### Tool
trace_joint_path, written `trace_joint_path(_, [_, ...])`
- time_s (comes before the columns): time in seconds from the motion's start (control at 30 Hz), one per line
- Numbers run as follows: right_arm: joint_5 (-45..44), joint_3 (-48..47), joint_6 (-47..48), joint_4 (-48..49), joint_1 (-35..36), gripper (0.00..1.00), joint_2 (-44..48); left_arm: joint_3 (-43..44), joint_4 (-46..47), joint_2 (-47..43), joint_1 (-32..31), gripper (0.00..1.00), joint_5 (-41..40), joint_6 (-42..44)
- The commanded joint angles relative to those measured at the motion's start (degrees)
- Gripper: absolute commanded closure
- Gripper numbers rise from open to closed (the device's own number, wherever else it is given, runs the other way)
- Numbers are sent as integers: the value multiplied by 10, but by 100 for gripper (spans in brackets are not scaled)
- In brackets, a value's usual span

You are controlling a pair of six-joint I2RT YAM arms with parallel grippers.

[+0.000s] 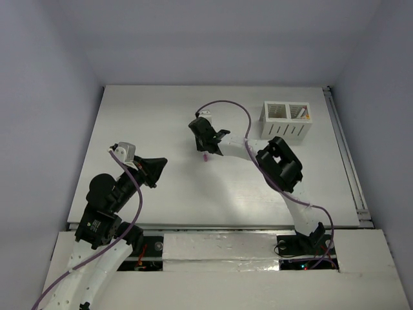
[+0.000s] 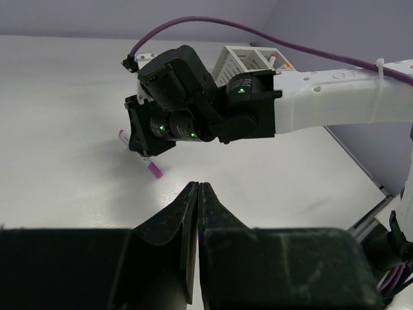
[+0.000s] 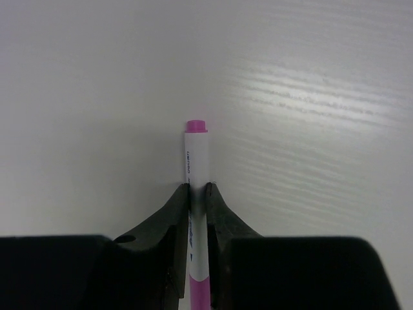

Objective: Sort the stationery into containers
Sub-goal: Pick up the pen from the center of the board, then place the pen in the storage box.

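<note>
With right gripper (image 3: pixel 197 192) clamped on pen (image 3: pixel 195 155) left of box (image 1: pixel 286 121), lift straight, then lower upright inside. Left gripper (image 2: pixel 198 188) pressed together.

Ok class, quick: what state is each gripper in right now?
Left gripper: shut, holding nothing.
Right gripper: closed on the pink-capped pen.
</note>
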State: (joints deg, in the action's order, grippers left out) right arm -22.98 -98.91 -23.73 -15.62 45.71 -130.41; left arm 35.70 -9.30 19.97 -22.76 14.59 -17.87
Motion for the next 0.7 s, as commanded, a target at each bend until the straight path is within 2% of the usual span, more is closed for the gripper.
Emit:
trace_joint_path(0.0, [28,44,-23,45,-6,100,63,19,22,-5,-1,100,5,6])
trace_joint_path(0.2, [51,159,-29,196,-62,100,196,19,23,5,-1,100,9,6])
trace_joint_path(0.33, [19,202,3,223,-118,100,295,19,23,16,4,98,11,8])
trace_joint_path(0.43, [11,238,14,251,-192,100,341,19,23,20,4,95,11,7])
trace_joint_path(0.47, [7,246,16,258,-212,100,362,18,23,21,4,93,13,7])
trace_joint_path(0.5, [7,252,16,273,-255,100,369,18,24,22,4,83,15,6])
trace_joint_path(0.57, [14,256,11,279,-295,100,378,18,25,24,10,73,19,7])
trace_joint_path(0.6, [11,257,13,286,-312,100,380,17,25,24,10,64,20,6])
trace_joint_path(0.67, [-12,260,36,303,-350,100,379,17,25,25,10,55,21,6])
